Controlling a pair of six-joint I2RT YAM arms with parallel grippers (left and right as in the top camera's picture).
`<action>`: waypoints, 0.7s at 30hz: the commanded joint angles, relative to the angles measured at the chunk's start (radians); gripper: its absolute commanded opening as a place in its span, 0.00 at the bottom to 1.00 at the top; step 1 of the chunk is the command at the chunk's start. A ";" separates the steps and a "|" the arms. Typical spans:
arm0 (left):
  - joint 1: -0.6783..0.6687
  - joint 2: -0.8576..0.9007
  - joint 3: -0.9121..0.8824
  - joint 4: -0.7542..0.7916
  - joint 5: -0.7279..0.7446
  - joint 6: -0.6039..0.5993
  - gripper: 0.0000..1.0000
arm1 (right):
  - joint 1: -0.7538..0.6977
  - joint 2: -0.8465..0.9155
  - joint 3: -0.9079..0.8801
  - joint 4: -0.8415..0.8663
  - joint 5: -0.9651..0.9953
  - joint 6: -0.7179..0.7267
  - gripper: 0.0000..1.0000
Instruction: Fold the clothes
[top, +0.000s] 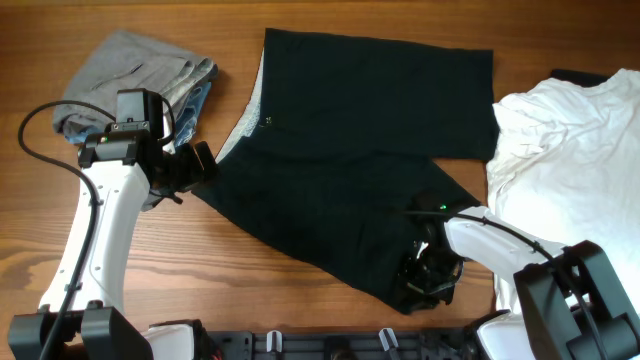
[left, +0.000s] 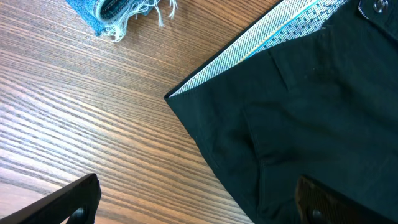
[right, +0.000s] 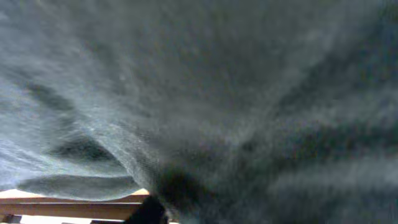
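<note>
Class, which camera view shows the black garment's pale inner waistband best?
The left wrist view: the waistband is close and its dotted weave shows. Overhead gives only a thin pale strip along the black garment's edge; right wrist shows blurred dark fabric only.

Left arm (top: 95, 240): white links, black joints, black wrist block; black cable (top: 22, 135) looped alongside. Left tool (top: 200, 162): black, with matte black fingers (left: 65, 200). Right arm (top: 490, 238): white link, black housing, thin black lead on top, small green light (top: 441, 208).
</note>
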 joint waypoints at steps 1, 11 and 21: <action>0.006 0.007 -0.007 -0.001 0.016 0.001 1.00 | 0.005 -0.029 0.061 -0.014 0.058 -0.001 0.04; 0.006 0.016 -0.299 0.301 0.051 -0.159 0.80 | 0.004 -0.262 0.217 -0.097 0.135 -0.092 0.04; 0.006 0.224 -0.413 0.605 0.032 -0.156 0.04 | 0.004 -0.263 0.220 -0.058 0.142 -0.136 0.04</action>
